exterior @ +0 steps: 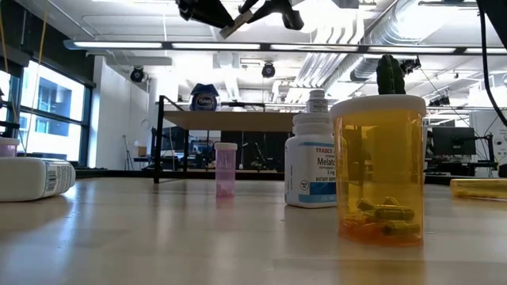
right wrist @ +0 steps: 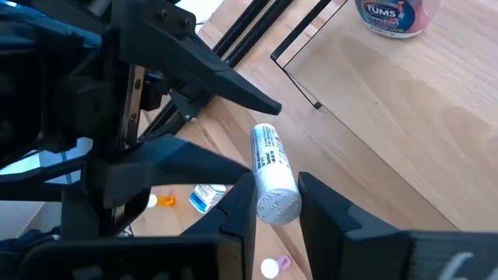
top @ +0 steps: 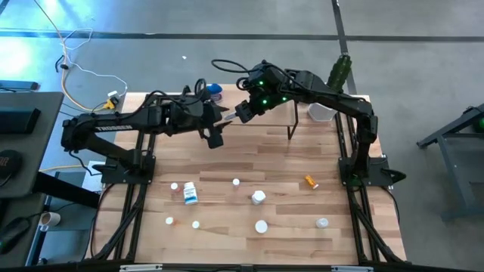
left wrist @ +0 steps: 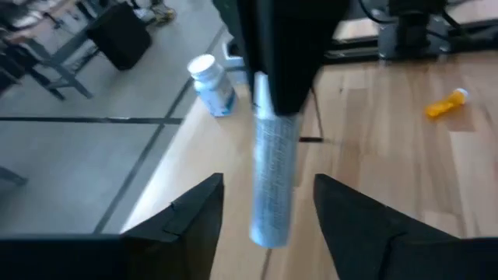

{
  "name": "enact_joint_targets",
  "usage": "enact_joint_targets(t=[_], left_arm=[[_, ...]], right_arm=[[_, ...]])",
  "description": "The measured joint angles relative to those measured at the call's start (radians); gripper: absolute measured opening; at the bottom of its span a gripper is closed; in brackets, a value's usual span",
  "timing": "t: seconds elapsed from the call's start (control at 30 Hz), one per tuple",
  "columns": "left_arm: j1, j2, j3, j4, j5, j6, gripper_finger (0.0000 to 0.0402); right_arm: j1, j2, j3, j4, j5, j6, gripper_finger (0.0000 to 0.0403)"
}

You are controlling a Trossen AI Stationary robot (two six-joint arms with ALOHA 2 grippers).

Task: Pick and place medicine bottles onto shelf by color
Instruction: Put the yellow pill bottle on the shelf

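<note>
Mid-air above the shelf (top: pixel 265 121): my right gripper (right wrist: pixel 276 206) is clamped on one white tube (right wrist: pixel 272 175). My left gripper (left wrist: pixel 268 204) flanks its other end, fingers parted, not touching. One Tums bottle (right wrist: pixel 391 15) stands on the shelf. About nine bottles, including orange vials (top: pixel 311 181), sit scattered on the table (top: pixel 287 162).

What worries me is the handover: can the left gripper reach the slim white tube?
Probably yes: the left gripper stands open either side of the slim white tube, held by the right gripper; nothing between.

Both hands, L (top: pixel 220 128) & R (top: pixel 240 112), near shelf (top: pixel 302 113); bottles (top: pixel 259 198) scattered on table (top: pixel 249 159).
</note>
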Motion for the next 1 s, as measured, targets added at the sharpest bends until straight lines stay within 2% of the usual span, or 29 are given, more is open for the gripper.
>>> enact_joint_targets(t=[0.2,0.33,0.83,1.0], left_arm=[[0.000,0.000,0.000,-0.004,-0.004,0.000,0.0120],[0.000,0.000,0.000,-0.004,-0.004,0.000,0.0098],[0.001,0.000,0.000,-0.006,-0.019,-0.028,0.0096],[0.001,0.000,0.000,-0.007,-0.012,-0.027,0.0080]], right_arm=[[0.000,0.000,0.000,0.019,-0.003,0.000,0.0062],[0.000,0.000,0.000,0.020,-0.012,0.005,0.0062],[0.002,0.000,0.000,0.042,-0.038,0.031,0.0062],[0.003,0.000,0.000,0.043,-0.039,0.028,0.0062]])
